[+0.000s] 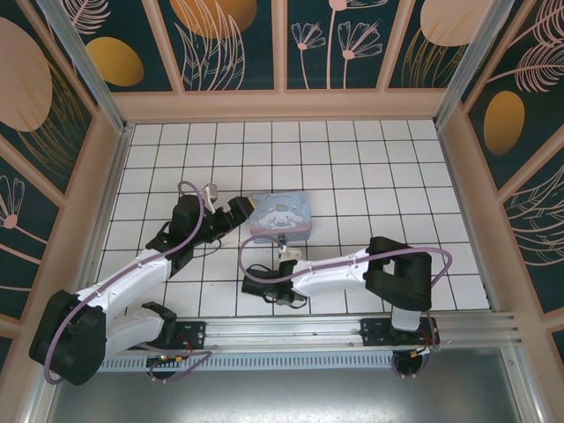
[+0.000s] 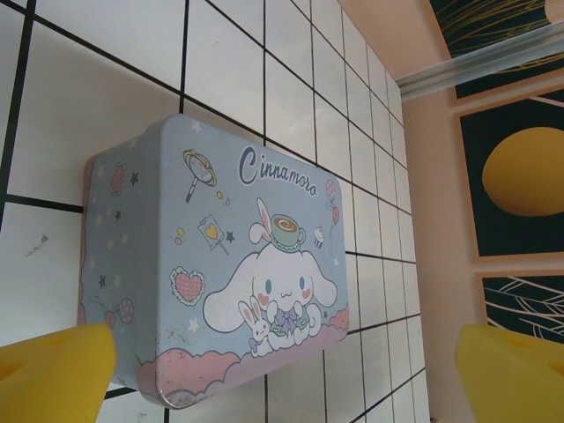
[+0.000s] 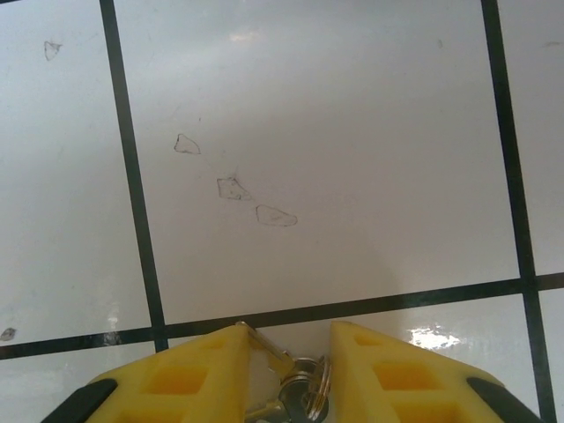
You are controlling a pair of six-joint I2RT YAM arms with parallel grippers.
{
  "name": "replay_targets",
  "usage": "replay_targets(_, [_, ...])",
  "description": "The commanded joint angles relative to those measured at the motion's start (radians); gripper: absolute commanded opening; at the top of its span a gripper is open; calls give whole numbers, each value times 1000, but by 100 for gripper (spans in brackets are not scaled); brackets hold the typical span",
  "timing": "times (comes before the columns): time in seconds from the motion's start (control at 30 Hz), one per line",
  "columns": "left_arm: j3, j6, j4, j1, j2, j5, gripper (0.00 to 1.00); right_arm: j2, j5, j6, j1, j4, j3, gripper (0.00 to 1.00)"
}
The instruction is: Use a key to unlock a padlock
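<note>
Yellow right gripper [image 3: 289, 342] straddles the key [image 3: 295, 397] at six o'clock (clamped or not, unclear); a skewed pinch could flick it away. Left gripper [image 2: 284, 357] gapes.

A pastel-blue rectangular tin box [image 1: 280, 216] with a cartoon rabbit print lies flat on the white-tiled tabletop [image 1: 397, 176] with dark grout lines, ringed by dark teal floral wall panels [image 1: 339, 44] in peach frames
</note>
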Motion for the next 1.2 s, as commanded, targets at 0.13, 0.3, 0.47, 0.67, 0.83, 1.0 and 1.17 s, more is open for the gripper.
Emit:
replay_targets(0.13, [-5,-5,27,4,-4,-10,99,42,-139,17,31,47,-28,20])
replay_targets(0.3, [-9,-4,27,4,-4,-11,98,17,-151,9,28,92,-66,0])
replay_targets(0.47, [-14,-1,22,4,-5,-11,98,-31,-140,3,18,139,-107,0])
replay_targets(0.67, [-19,-2,23,4,-7,-8,99,-104,-92,5,13,163,-125,0])
replay_targets(0.83, [-20,-3,23,4,-9,-7,99,-172,-57,22,2,190,-157,0])
replay_targets(1.0, [-20,-3,23,4,-7,-2,98,-239,-31,35,-9,202,-182,0])
replay_targets(1.17, [-20,-7,28,4,-4,8,98,-312,-3,43,-23,197,-202,0])
